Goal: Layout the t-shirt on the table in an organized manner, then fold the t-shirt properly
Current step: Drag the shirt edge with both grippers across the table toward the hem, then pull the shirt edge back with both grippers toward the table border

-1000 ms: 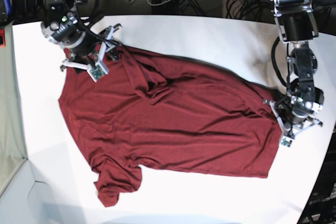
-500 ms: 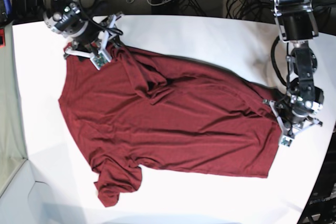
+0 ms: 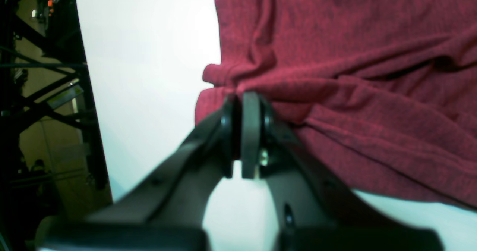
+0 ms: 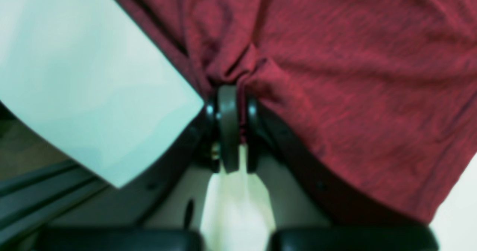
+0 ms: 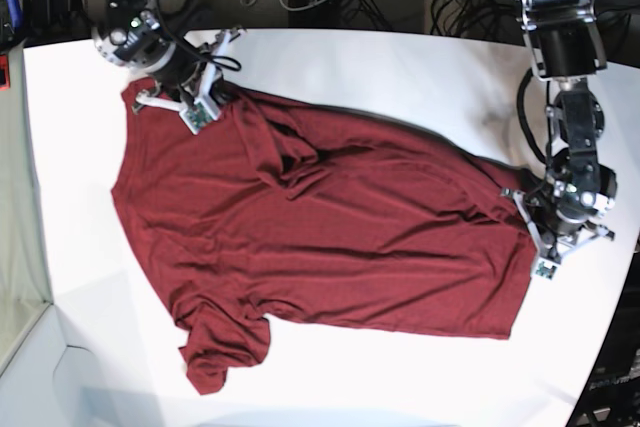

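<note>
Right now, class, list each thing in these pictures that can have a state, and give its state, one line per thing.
t-shirt: spread across the table, wrinkled, one sleeve bunched at the near edge, not yet folded.
left gripper: shut on the t-shirt's edge, cloth puckered at the pads.
right gripper: shut on the t-shirt, cloth gathered between the pads.
table: bearing the t-shirt.

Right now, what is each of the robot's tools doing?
Left tool: closed, pinching an edge of the t-shirt.
Right tool: closed, pinching a bunched edge of the t-shirt.
</note>
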